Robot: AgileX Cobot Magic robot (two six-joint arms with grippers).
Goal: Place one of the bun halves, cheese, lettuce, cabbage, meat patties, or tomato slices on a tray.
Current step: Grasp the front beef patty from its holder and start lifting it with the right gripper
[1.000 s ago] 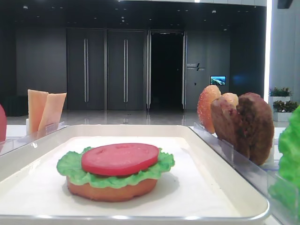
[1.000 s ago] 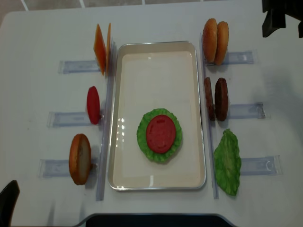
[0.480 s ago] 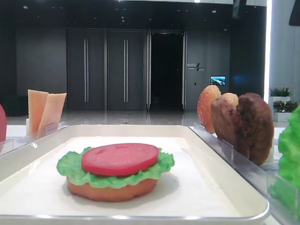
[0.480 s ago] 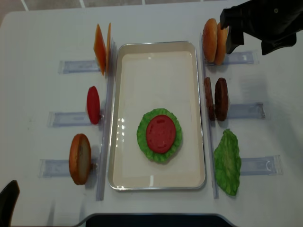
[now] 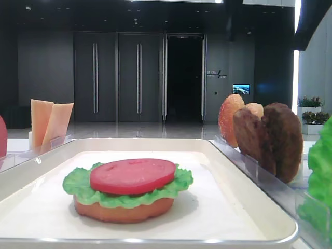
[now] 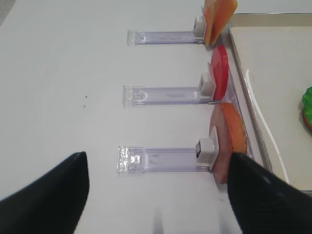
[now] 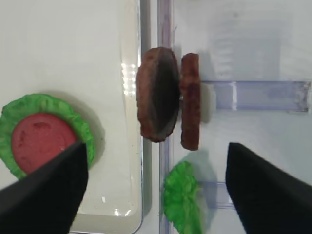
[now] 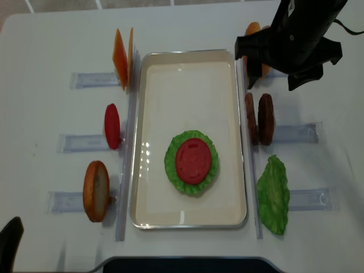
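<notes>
Tray: large white rectangular tray with raised glossy rim (image 8: 187,222), centred on the white surface (image 8: 45,34). Holds one stack: golden-orange bun base (image 5: 124,210), ruffled green lettuce leaf (image 8: 170,165), flat red tomato slice (image 8: 193,160) on top.

Right-side stock, standing on edge in clear plastic racks (image 8: 293,132): two dark-brown rough meat patties (image 7: 168,100), just beside the tray rim; golden-orange bun halves (image 8: 253,28) above them, partly hidden by the arm; spare green lettuce leaf (image 8: 274,195) below.

Left-side stock: pale-orange cheese slabs (image 8: 122,57), second red tomato disc (image 8: 112,126), golden-orange bun half (image 8: 95,190).

Right gripper (image 7: 156,190): black, poised over the patties; fingers (image 7: 46,195) spread wide, holding nothing, one over the tray side and one over the rack side.

Left gripper (image 6: 156,195): parked short of the left racks, fingers apart, empty.

Step in hand: approach for a pick, most likely a patty, though height above the discs is hard to judge from the wrist view.

Next move calls for: descent with fingers straddling a single patty, closing on its flat faces, lifting clear of the rack, then setting down on the tomato.
</notes>
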